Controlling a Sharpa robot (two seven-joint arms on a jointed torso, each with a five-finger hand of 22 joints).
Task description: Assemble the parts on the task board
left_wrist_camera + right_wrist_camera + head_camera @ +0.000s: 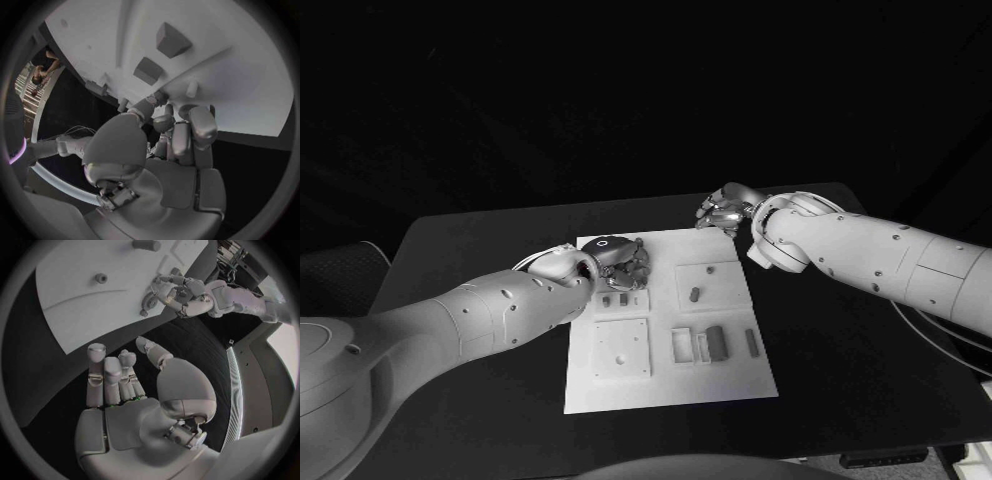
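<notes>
The white task board [733,385] lies in the middle of the black table. My left hand [620,262] hovers low over the board's far left corner with its fingers curled in. In the left wrist view its fingertips [164,107] are still apart near a small grey part [156,98] at the board's surface. The right wrist view also catches the left hand [184,290] over a round piece [149,302]. My right hand [726,210] hangs beyond the board's far edge over bare table, fingers [103,375] apart and holding nothing.
Several grey parts lie on the board: an oblong one [694,293] in a square recess, two bars [715,342] [751,343] near the right side, two small ones [616,298] below my left hand. A square plate [623,348] sits at the near left.
</notes>
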